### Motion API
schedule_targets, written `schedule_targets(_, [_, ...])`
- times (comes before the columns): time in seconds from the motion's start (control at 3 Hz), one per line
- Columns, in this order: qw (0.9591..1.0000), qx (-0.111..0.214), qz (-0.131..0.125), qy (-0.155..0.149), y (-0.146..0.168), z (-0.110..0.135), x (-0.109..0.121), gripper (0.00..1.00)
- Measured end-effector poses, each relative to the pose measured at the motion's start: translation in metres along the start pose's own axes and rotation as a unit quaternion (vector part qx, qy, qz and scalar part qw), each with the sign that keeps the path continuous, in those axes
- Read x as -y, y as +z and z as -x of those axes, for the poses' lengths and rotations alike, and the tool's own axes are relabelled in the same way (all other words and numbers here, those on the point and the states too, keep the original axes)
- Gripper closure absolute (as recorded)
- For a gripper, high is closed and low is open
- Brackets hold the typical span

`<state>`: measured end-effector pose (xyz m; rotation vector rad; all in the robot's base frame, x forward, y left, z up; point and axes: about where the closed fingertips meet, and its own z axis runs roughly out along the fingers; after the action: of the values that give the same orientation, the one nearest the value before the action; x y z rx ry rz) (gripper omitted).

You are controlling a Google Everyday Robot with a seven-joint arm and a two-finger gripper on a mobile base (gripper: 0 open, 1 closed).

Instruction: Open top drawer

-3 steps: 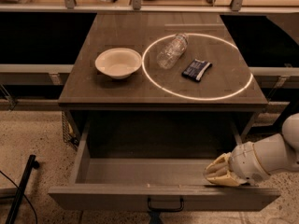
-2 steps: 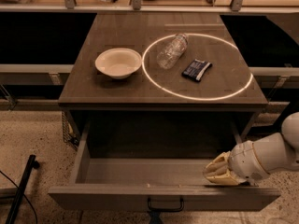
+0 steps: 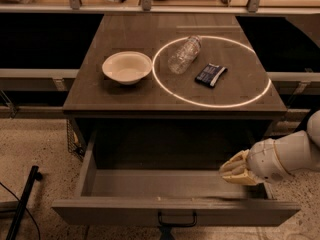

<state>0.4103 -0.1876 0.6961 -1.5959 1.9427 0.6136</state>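
The top drawer (image 3: 175, 211) stands pulled far out from under the brown table top. Its grey front panel runs along the bottom of the view, with a small dark bail handle (image 3: 177, 219) at its centre. The drawer's inside looks empty. My gripper (image 3: 236, 170), with pale yellow fingers on a white arm, comes in from the right and sits inside the drawer's right end, just behind the front panel and away from the handle.
On the table top (image 3: 100, 96) lie a white bowl (image 3: 127, 67), a clear plastic bottle (image 3: 184, 54) on its side and a dark snack packet (image 3: 210, 74), the last two inside a bright ring of light. A black pole (image 3: 22, 204) leans at lower left.
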Motion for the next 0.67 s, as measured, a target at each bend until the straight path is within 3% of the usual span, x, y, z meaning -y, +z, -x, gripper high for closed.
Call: schedule_targets(0.67, [0.9995,-0.011,-0.030,-0.006,-0.027,0.009,0.020,1.00])
